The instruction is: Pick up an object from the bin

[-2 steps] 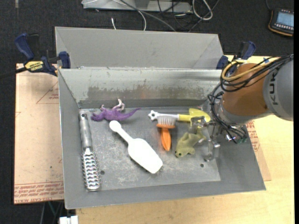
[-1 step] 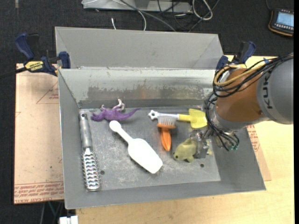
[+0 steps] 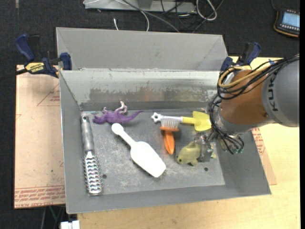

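Observation:
My gripper point(image 3: 207, 150) is low in the right part of the bin, under the orange-brown wrist cover. It is right against the right side of a dull yellow-green soft lump point(image 3: 188, 154) that lies on the bin floor. Just left of that lump lies an orange brush with a pale bristle head point(image 3: 168, 138). A yellow flat piece on a white handle point(image 3: 200, 120) lies behind the gripper, close to the wrist.
Further left are a white scoop point(image 3: 141, 155) lying diagonally, a purple toy dinosaur point(image 3: 116, 115) near the back wall, and a metal grater with a perforated head point(image 3: 90, 157) along the left wall. The arm with its cables covers the bin's right side.

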Robot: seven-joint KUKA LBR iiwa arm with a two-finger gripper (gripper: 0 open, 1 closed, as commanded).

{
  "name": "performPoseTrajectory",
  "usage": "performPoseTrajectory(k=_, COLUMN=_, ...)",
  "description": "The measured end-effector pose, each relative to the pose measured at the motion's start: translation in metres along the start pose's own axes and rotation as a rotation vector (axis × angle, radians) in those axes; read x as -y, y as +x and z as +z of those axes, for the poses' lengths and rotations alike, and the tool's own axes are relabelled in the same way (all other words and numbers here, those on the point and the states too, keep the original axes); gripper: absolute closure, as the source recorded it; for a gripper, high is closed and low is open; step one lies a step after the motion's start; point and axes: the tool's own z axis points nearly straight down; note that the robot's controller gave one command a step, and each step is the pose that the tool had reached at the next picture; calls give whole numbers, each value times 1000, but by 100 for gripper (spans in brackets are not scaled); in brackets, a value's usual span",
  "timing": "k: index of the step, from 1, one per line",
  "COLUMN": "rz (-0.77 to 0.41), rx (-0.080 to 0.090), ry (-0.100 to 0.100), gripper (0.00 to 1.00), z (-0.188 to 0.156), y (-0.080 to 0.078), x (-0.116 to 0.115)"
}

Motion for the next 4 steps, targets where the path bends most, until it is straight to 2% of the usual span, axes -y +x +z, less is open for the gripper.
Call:
performPoseTrajectory(k=2, rz=-1, rx=-3, ry=-2, gripper=100, z=-23, y=1, x=-1)
performPoseTrajectory(k=3, rz=-2, rx=3, ry=-1, gripper=100, z=-40, y=-1, x=-2)
performPoseTrajectory(k=4, rz=-3, rx=-4, ry=-3, gripper=100, z=-57, y=1, x=-3)
